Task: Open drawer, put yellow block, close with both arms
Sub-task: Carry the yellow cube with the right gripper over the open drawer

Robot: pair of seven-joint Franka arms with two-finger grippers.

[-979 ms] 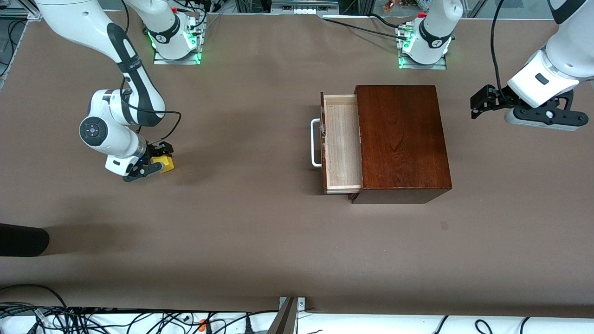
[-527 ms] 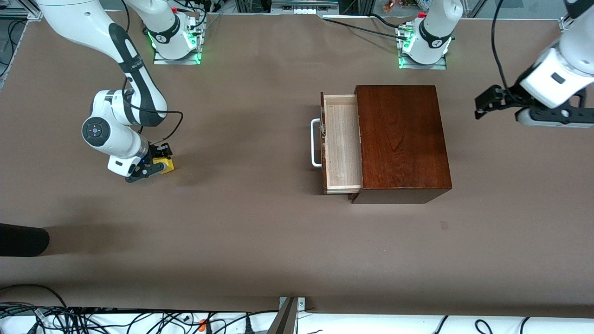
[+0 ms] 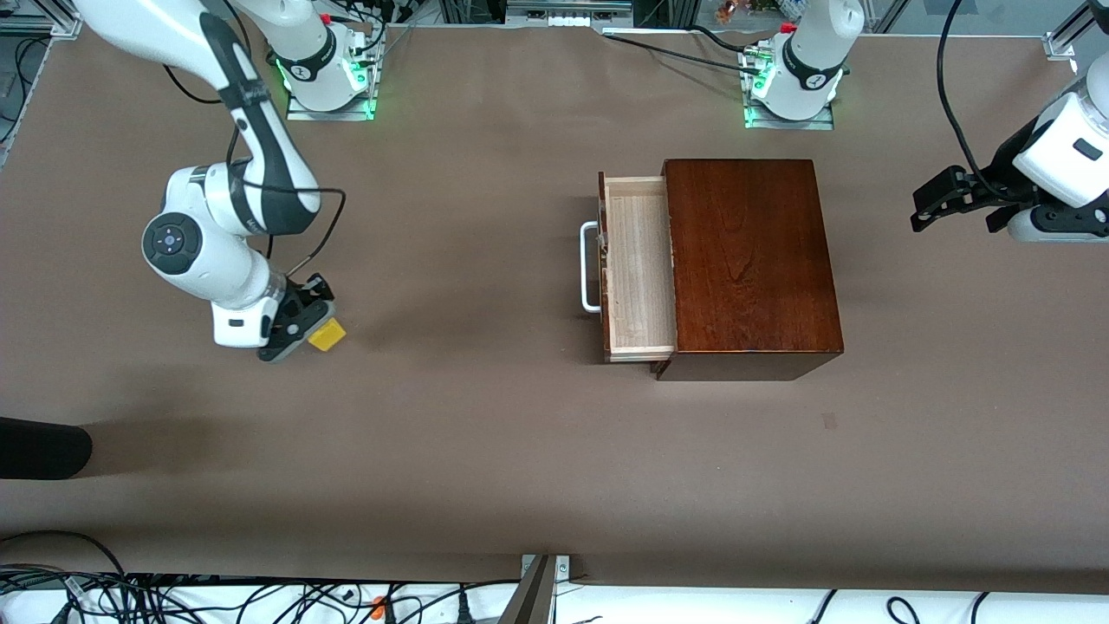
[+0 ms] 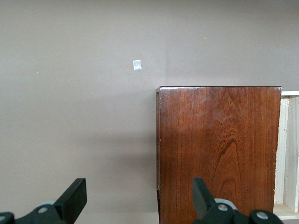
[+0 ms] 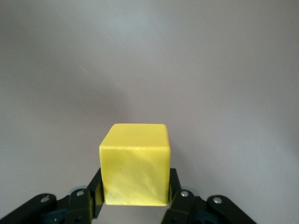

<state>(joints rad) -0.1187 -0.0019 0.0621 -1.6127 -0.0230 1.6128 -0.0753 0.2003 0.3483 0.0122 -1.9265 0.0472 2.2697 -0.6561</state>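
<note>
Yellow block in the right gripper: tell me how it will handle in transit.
The small bright yellow cube looks rigid, its edges crisp between the right gripper fingers. Flat faces suggest no rolling. Its glossy surface might slip.

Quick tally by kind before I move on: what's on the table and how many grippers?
Yellow block: 1, held in the right gripper
Wooden box with open drawer: 1
Grippers: 2, counting the left gripper, open
Total: 4
</note>
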